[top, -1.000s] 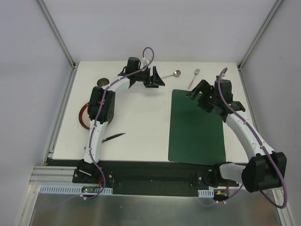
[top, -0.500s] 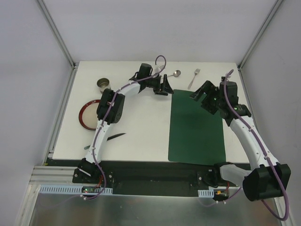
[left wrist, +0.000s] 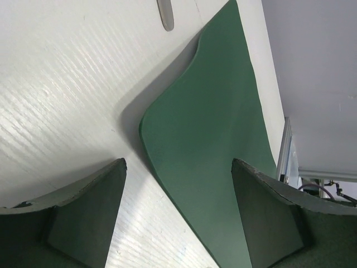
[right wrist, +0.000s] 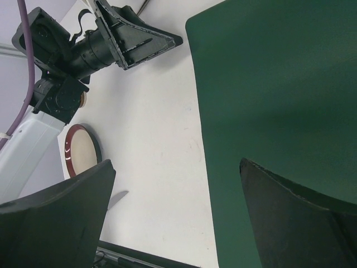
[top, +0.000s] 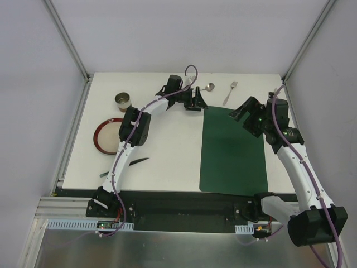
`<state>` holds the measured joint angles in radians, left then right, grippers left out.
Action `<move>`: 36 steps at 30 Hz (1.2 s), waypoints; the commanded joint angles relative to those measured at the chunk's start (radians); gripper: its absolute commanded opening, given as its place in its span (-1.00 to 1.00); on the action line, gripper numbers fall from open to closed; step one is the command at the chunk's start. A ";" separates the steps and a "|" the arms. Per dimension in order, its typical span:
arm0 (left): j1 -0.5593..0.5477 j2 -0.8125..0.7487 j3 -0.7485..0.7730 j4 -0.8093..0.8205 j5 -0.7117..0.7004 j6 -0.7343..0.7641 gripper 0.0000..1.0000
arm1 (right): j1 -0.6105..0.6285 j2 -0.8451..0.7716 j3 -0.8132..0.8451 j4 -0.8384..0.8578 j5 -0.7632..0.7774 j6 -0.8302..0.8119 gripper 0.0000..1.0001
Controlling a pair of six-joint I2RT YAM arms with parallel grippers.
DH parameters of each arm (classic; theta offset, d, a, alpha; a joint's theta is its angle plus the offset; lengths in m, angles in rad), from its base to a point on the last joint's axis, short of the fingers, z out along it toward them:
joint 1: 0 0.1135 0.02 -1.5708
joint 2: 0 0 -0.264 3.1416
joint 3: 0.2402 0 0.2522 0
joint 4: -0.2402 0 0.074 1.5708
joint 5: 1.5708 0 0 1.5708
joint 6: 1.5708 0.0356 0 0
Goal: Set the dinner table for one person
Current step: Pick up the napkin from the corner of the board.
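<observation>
Green placemat corner near released left hand (right hand likewise released)

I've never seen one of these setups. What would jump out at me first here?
The dark green placemat stands out most, lying on the right half of the white table. Two white arms reach in: the left arm to the mat's far left corner, the right arm above its far end, both with jaws open. A red-rimmed plate sits at the table's left side.
</observation>
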<state>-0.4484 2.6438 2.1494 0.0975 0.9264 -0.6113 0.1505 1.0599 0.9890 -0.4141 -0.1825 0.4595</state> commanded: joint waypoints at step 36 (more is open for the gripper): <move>-0.067 0.058 0.087 0.093 -0.115 -0.123 -1.00 | -0.054 -0.095 -0.061 -0.035 -0.009 -0.012 0.92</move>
<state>-0.5110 2.7377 2.2375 0.1757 0.8268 -0.7338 0.1078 0.9871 0.9455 -0.4492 -0.1947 0.4583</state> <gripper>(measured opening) 0.009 0.961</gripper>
